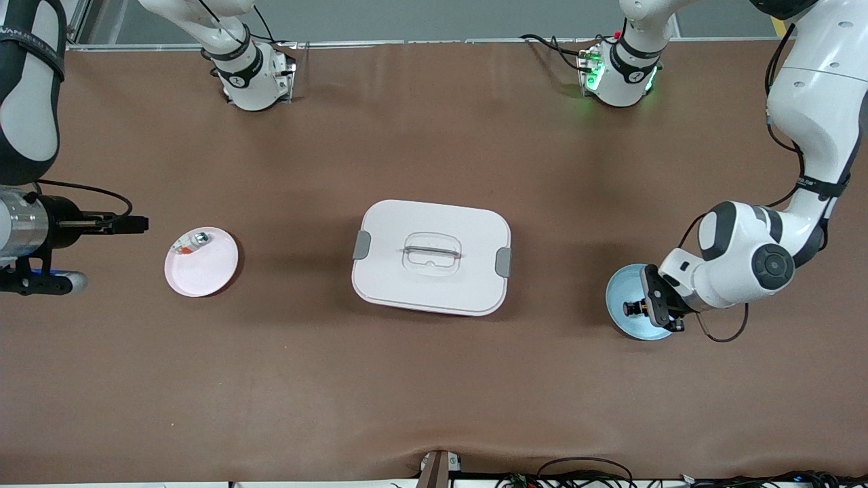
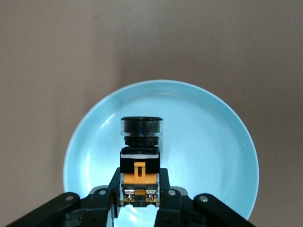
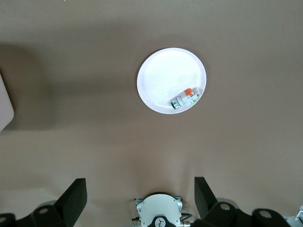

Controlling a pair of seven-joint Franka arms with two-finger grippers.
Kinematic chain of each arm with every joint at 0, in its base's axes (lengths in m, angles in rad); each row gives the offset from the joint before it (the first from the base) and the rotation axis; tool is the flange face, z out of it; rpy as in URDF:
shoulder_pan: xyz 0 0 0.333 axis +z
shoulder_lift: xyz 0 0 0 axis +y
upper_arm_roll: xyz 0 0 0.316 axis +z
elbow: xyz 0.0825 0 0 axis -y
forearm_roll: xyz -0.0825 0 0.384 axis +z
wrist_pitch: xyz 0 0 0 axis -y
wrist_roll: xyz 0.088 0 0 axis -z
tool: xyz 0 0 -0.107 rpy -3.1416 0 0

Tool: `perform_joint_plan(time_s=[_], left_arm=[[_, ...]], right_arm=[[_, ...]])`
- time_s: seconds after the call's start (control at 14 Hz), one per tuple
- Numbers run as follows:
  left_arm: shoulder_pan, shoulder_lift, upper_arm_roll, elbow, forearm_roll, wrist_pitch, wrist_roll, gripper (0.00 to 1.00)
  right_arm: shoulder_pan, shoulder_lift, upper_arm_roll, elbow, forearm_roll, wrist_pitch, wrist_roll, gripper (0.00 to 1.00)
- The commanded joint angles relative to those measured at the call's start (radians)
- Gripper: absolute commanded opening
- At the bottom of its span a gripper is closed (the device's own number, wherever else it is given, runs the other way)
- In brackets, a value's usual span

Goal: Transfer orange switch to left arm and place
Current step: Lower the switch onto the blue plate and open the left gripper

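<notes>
The orange switch (image 2: pixel 140 156), a stubby black button with an orange band, is clamped at its base by my left gripper (image 2: pixel 140 189), which is shut on it. It is held just over the light blue plate (image 1: pixel 620 298) at the left arm's end of the table. In the front view the orange switch (image 1: pixel 636 307) shows small under the left wrist. The white box (image 1: pixel 407 224) with grey side clips stands mid-table between the two plates. My right gripper (image 3: pixel 140 189) hangs open and empty over bare table at the right arm's end.
A white plate (image 1: pixel 203 271) lies toward the right arm's end of the table, with a small silver-and-red item (image 1: pixel 192 242) on its rim. The right wrist view shows the same plate (image 3: pixel 163 80), the item (image 3: pixel 185 99) and a corner of the box (image 3: pixel 4 104).
</notes>
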Motion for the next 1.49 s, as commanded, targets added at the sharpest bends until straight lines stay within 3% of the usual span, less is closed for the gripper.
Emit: perform_joint_plan(time_s=[0.0, 0.28, 0.64, 0.71, 0.78, 0.85, 1.21, 1.42], left_arm=[[0.020, -0.017, -0.012, -0.031, 0.073, 0.025, 0.019, 0.00], [0.025, -0.016, -0.010, -0.038, 0.074, 0.026, 0.058, 0.00], [0.042, -0.003, -0.009, -0.040, 0.088, 0.028, 0.104, 0.00], [0.042, -0.002, -0.009, -0.040, 0.088, 0.028, 0.104, 0.12], [0.042, -0.002, -0.009, -0.038, 0.088, 0.028, 0.104, 0.73], [0.042, -0.002, -0.010, -0.040, 0.087, 0.028, 0.084, 1.00], [0.049, -0.051, -0.012, -0.008, 0.068, 0.014, -0.069, 1.00], [0.054, -0.082, -0.019, 0.099, 0.015, -0.136, -0.220, 1.00]], right_arm=[[0.000, -0.087, 0.008, -0.114, 0.007, 0.058, -0.004, 1.00], [-0.005, -0.185, 0.008, -0.270, 0.020, 0.176, -0.001, 1.00], [-0.008, -0.209, 0.004, -0.289, 0.019, 0.184, -0.001, 1.00], [-0.014, -0.213, 0.002, -0.289, 0.016, 0.184, -0.002, 1.00], [-0.020, -0.215, 0.002, -0.289, 0.010, 0.185, -0.002, 1.00], [-0.026, -0.215, 0.002, -0.287, 0.008, 0.188, -0.005, 1.00], [-0.013, -0.216, 0.002, -0.279, -0.006, 0.226, 0.004, 1.00], [-0.020, -0.212, 0.001, -0.270, -0.006, 0.217, 0.025, 1.00]])
